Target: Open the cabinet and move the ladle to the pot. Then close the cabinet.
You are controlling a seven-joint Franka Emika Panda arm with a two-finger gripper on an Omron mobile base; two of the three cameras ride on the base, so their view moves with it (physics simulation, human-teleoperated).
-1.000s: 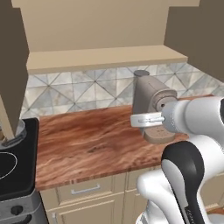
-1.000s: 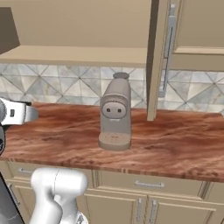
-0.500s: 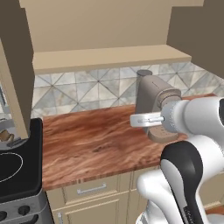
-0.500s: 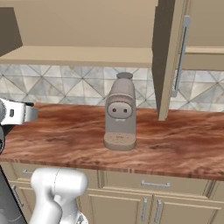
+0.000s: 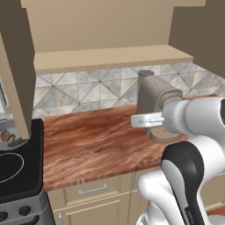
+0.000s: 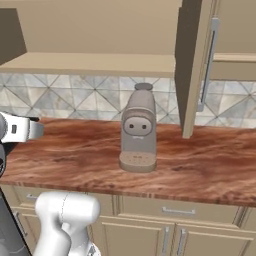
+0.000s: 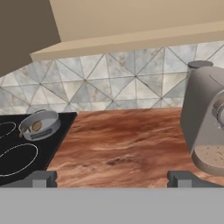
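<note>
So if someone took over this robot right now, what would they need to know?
Gripper: open and empty, held above the counter to the left of the coffee machine.
Cabinet: both doors stand open.
Pot: on the stove, at the left end of the counter.
Ladle: its brown bowl lies inside the pot.
Done: cabinet opened, ladle moved to the pot.
Left: close both cabinet doors.

The white arm reaches out level, its end effector (image 7: 112,178) empty with fingers spread wide.
</note>
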